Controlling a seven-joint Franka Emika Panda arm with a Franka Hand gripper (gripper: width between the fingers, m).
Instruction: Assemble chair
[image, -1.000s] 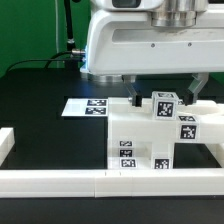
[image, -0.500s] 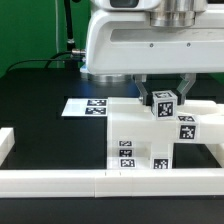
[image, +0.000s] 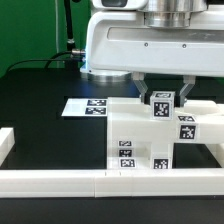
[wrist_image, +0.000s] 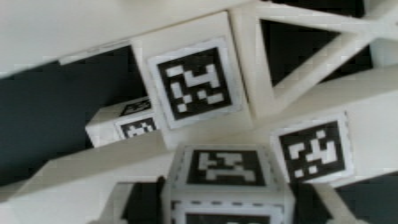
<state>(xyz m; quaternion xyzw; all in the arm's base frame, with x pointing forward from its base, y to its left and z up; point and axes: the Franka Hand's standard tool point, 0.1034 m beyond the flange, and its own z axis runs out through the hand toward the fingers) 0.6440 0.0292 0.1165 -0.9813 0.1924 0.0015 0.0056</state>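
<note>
The partly built chair (image: 140, 140) stands near the front rail, made of white blocky parts with black-and-white tags. A small white block (image: 163, 102) with a tag on its face sticks up from its top. My gripper (image: 163, 97) hangs straight over the block and is shut on it, with a dark finger (image: 141, 93) on each side. In the wrist view the block's tagged end (wrist_image: 228, 168) sits between the fingers (wrist_image: 143, 197) of the gripper (wrist_image: 228, 200). Beyond it are an X-braced frame (wrist_image: 320, 60) and a tagged panel (wrist_image: 192, 82).
The marker board (image: 88, 106) lies flat on the black table behind the chair, towards the exterior view's left. A long low white border rail (image: 90, 181) runs along the front, with a short side piece (image: 5, 142) at the left. The arm's white body (image: 150, 40) looms above.
The fingers, spread wide a second ago, have closed in on the tagged block. The chair parts have stayed in place.
</note>
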